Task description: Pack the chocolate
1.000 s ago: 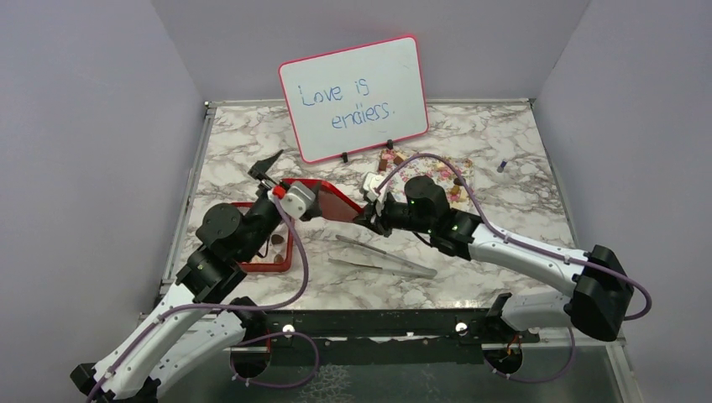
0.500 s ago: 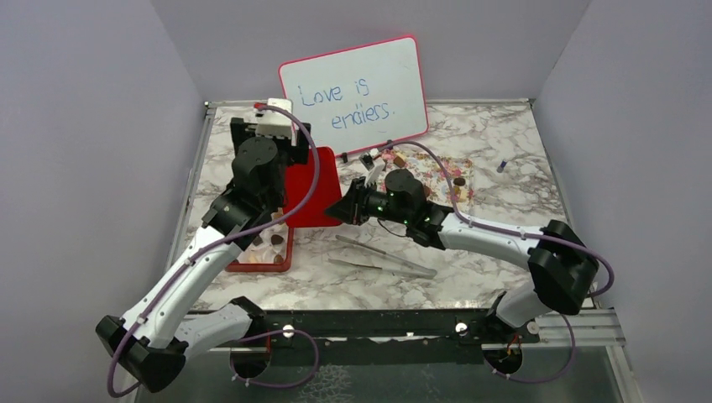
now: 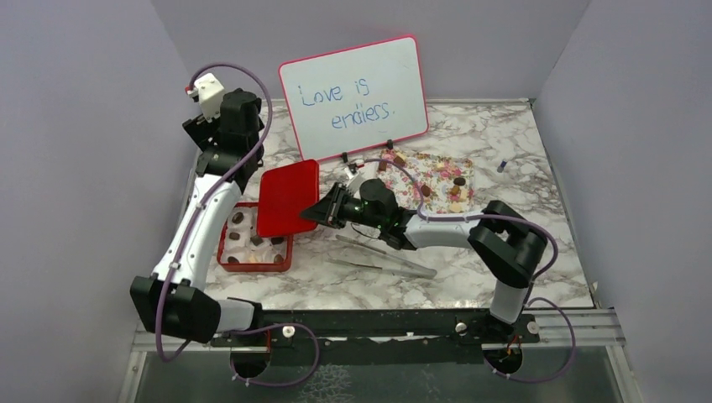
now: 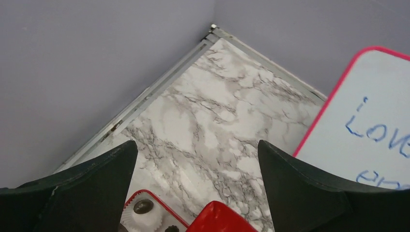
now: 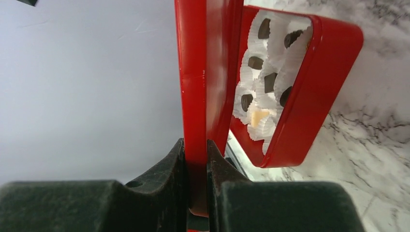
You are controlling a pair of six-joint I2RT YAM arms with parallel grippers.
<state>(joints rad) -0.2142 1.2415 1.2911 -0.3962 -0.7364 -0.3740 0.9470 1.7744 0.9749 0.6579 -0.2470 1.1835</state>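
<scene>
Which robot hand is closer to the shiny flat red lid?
Right. The right gripper pinches the edge of the shiny flat red lid. The left gripper hangs open, apart from it, near the marble table's far left corner.

- Several dark brown chocolates are sitting in white paper cups inside the open red box — one piece to a cup, each apart from the next.
- One cream-coloured piece is lying among them in its own cup.
- A few more brown pieces are lying loose on the flowered tray — scattered, not touching.
</scene>
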